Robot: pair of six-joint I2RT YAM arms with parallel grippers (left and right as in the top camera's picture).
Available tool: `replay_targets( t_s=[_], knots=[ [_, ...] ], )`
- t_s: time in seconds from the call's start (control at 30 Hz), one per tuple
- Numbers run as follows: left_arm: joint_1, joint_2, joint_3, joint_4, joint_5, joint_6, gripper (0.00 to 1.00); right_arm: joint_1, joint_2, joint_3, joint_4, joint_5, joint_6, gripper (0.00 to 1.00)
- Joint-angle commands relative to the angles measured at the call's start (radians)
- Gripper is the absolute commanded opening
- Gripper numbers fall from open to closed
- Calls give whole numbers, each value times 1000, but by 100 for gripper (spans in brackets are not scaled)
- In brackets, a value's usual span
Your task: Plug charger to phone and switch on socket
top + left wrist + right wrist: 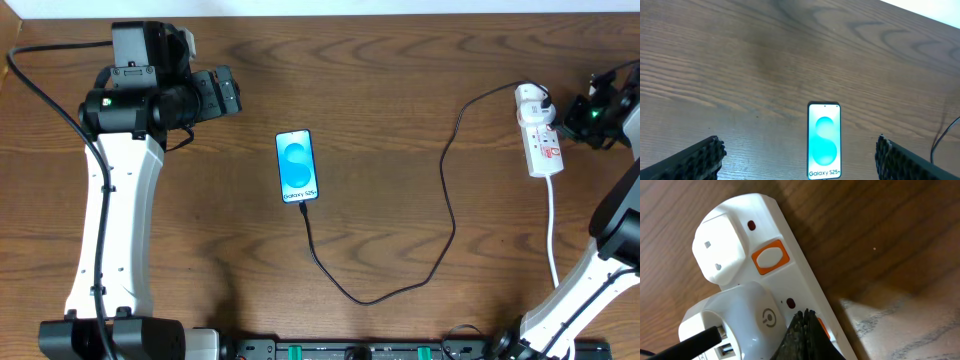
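Two pincers on show: the left pincer [799, 150] gapes wide above the black-edged, blue-screened smartphone [297, 166] mid-way across the wooden worktop [400, 80], with the thin black charger cable [450, 220] meeting its bottom edge. Over on the right pincer [804, 322], fingers together, tips at an orange switch [824, 329] on the narrow white power strip [540, 135].

White links, black joint housings and green lights on the left arm [125, 215] and right arm [585, 285]; the left gripper [797, 145] has ribbed black fingers [695, 160].

"Galaxy S25+" on the phone [824, 141] screen; power sign on white adapter [747, 305]
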Motion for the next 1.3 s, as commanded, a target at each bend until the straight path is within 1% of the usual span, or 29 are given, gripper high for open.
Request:
replay_targets(
  t_s=[0.0,0.43,0.87,1.27],
  knots=[
    [4,-10,3,-3,-14,-1,98,29,11,-7,-15,-20,-16,1],
    [4,-10,3,-3,-14,-1,98,71,15,-20,-50,-20,16,1],
    [4,-10,3,-3,-14,-1,98,137,16,-26,-89,40,142,1],
    [4,-10,3,-3,-14,-1,98,143,16,-27,-148,37,258,1]
  ],
)
